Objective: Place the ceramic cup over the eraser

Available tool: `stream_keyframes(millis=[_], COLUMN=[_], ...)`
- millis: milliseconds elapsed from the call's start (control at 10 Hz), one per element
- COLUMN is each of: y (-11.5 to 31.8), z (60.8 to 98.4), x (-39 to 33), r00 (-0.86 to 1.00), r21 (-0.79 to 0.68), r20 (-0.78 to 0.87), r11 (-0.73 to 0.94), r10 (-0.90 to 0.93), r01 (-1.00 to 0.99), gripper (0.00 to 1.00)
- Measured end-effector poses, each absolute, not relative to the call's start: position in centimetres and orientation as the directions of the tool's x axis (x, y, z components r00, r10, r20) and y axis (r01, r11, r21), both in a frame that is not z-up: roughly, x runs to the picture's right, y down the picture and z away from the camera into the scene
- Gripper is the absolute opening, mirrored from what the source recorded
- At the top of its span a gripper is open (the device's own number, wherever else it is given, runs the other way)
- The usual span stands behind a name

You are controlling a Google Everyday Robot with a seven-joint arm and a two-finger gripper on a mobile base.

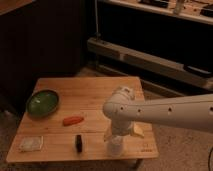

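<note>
- Ceramic cup (114, 148) stood upright, right of the eraser (78, 142), apart from it.
- Gripper (114, 136) hung right of the eraser, at the cup's top; grip state: open.
- Cup judged rigid, slick, breakable; best held across the rim.

A single camera looks down at a slant from above the near side of the wooden surface (95, 95), facing the dark shelving (150, 60) behind it. It stands far enough back to show the whole surface. The arm (165, 112) enters from the right edge. The gripper (115, 142) hangs low in the frame, by the surface's near edge.
</note>
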State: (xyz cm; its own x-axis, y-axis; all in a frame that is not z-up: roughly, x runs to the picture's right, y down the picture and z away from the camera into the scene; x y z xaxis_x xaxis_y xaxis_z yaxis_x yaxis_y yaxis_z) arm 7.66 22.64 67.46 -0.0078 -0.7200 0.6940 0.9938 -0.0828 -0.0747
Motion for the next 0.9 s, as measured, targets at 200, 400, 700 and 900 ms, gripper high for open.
stream_keyframes(millis=[200,400,700,900], y=[22.8,23.4,23.9,24.1], z=[67.6,68.2,68.9,69.3], x=[7.4,7.3,7.1,7.1], r00=[-0.012,-0.016,-0.024,-0.027], r21=[-0.06,-0.027,0.02,0.038], r20=[0.696,0.709,0.72,0.724], r11=[-0.076,-0.049,-0.015,0.001], r10=[-0.718,-0.705,-0.694,-0.689], r01=[0.995,0.998,1.0,0.999], gripper=[0.96,0.96,0.96,0.96])
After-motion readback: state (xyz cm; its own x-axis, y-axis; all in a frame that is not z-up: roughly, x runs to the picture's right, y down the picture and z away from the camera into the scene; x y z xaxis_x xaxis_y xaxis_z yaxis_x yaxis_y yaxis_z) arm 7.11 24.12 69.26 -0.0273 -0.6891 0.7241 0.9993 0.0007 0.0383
